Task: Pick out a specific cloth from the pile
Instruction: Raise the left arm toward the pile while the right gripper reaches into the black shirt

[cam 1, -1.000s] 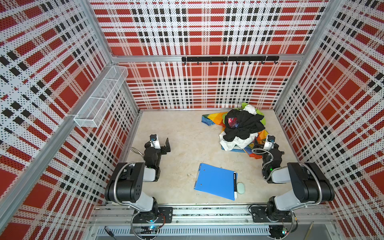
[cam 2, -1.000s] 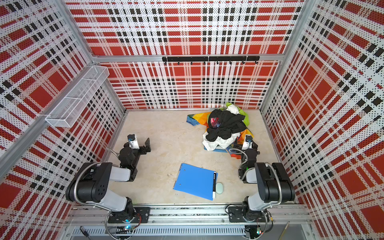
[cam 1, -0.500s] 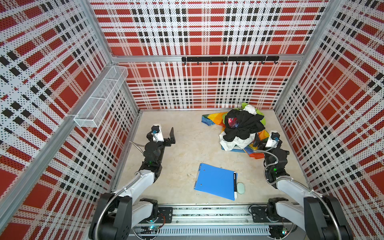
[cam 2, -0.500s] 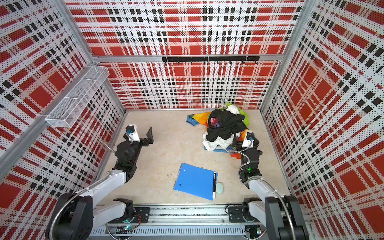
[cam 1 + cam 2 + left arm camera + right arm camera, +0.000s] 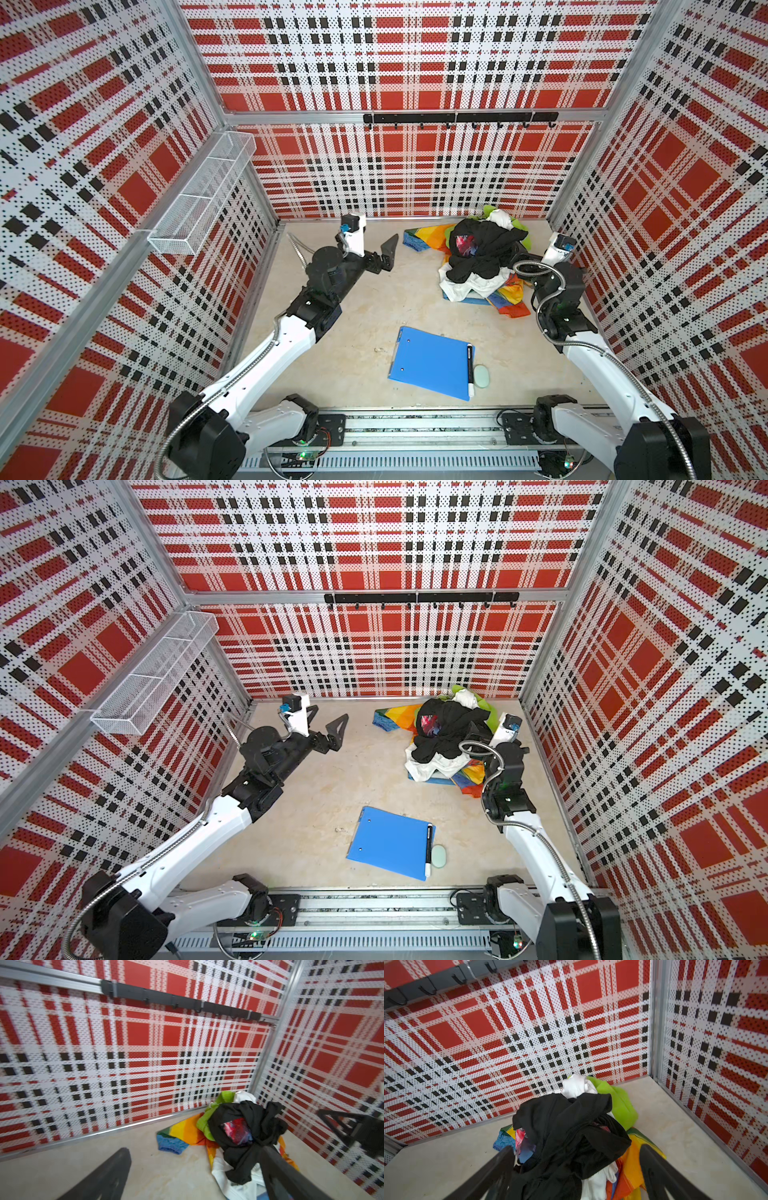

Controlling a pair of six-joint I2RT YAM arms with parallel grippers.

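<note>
With the cloth (image 5: 430,237) trapped beneath the pile (image 5: 482,251), rainbow edges showing, the right gripper (image 5: 576,1148) hovers beside the pile, jaws wide and empty, seemingly to grab, while the left gripper (image 5: 330,713), likewise gaping and empty, stands well apart.

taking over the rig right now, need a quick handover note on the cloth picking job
Left tool: open, empty, held above the bare table, apart from the pile and pointing toward it.
Right tool: open, nothing gripped, at the pile's near right side with the black cloth between its fingers; I can't tell if they touch it.
Rainbow cloth: bottom of the pile in the table's far right corner, with edges sticking out on the left and near sides.
Done: arms extended toward the pile, nothing picked.
Left: grip an exposed rainbow edge and pull it free.
</note>
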